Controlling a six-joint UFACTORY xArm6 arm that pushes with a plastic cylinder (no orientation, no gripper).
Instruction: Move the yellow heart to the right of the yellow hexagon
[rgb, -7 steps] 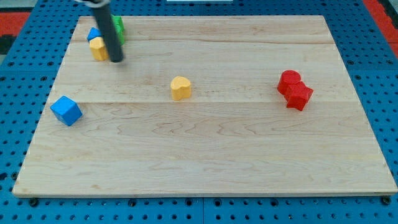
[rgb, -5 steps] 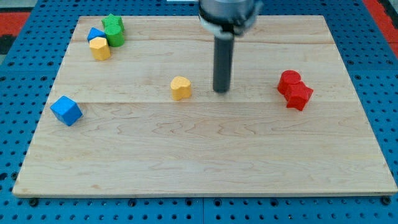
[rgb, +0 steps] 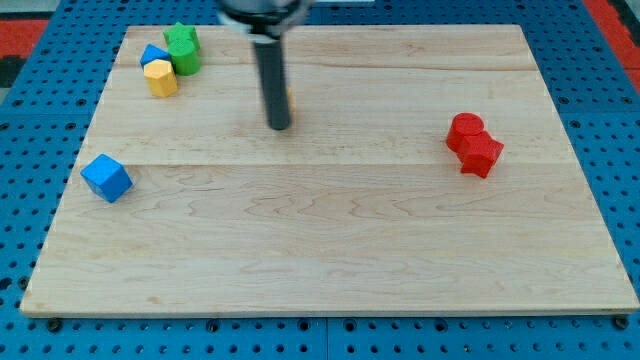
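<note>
The yellow heart is almost wholly hidden: only a thin yellow sliver shows at the right edge of the rod, in the upper middle of the counter, just above the level of my tip. The heart lies directly behind the rod's lower part; whether the two are touching cannot be told. There is no hand on this arm, only the straight dark rod, so nothing is gripped.

The rod comes down from the view's top, close to upright, its dark collar cut off by the top edge. Its tip rests on the wooden counter, to the view's right of the cluster in the upper left corner and well apart from it.

That cluster holds the yellow hexagon, with a blue block just above it and two green blocks to its upper right; all four sit close together, seemingly touching. The blue and green shapes are hard to make out.

Further out, a blue cube sits alone near the counter's left edge, below the cluster. Far on the view's right two red blocks lie pressed together, one upper left of the other.
</note>
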